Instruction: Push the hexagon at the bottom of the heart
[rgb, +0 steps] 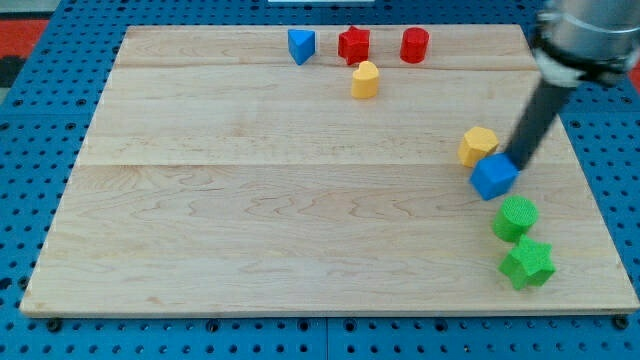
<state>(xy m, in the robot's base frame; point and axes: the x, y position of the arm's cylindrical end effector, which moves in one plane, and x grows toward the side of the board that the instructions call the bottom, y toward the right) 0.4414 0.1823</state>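
Observation:
The yellow hexagon (478, 146) lies at the view's right middle of the board. The yellow heart (365, 80) lies near the view's top, well up and left of the hexagon. My tip (520, 161) is just right of the hexagon and touches the top right of the blue cube (494, 176), which sits against the hexagon's lower right. The dark rod slants up to the view's top right.
A blue triangular block (301, 45), a red star (353, 44) and a red cylinder (414, 44) line the view's top. A green cylinder (516, 218) and a green star (527, 263) lie below the blue cube. The wooden board (250, 200) rests on a blue pegboard.

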